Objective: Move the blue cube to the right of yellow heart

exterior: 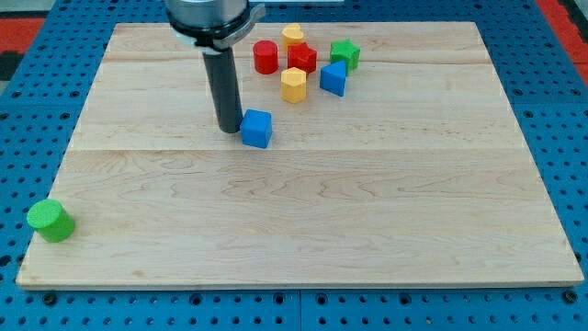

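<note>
In the camera view, a pale wooden table [303,221] is seen lying on a blue perforated base [551,83]. No jaws are fitted to the arm; it ends in a dark rod, and my tip [228,130] is set on the table just to the view's left of the blue cube [257,128], touching it or very nearly so; which of the two cannot be told.

The blue cube is found a little above the table's middle, left of centre, apart from the cluster of blocks toward the view's top. In that cluster a red cylinder [265,57] is placed at the left, with a red block [301,58] of star-like outline just to its right. A yellow block [293,35] is partly hidden behind the red one; its shape cannot be made out with certainty. A second yellow block [293,85], roughly hexagonal, is set just below the red one. A second blue block [333,79], wedge-like, is seen to the right, with a green block [345,53] just above it.

A green cylinder [50,221] is stood alone at the table's lower left corner.
</note>
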Controlling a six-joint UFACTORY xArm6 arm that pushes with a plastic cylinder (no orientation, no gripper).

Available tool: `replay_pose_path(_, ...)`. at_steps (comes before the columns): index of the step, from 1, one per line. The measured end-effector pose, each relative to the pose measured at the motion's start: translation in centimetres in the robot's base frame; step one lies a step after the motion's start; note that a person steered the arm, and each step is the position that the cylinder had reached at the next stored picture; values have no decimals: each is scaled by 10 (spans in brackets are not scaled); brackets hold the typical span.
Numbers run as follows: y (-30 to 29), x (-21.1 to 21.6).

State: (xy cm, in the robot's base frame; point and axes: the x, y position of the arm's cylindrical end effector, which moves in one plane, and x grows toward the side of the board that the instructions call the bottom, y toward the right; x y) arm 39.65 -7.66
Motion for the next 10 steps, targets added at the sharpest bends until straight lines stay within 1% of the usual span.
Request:
replay_pose_path(1, 42, 13)
replay_pose_path(2, 85, 37)
replay_pose_path(3, 114, 61)
replay_pose_path(4, 149, 66)
replay_pose_path(7, 242, 25)
replay_pose_path(10, 254, -89)
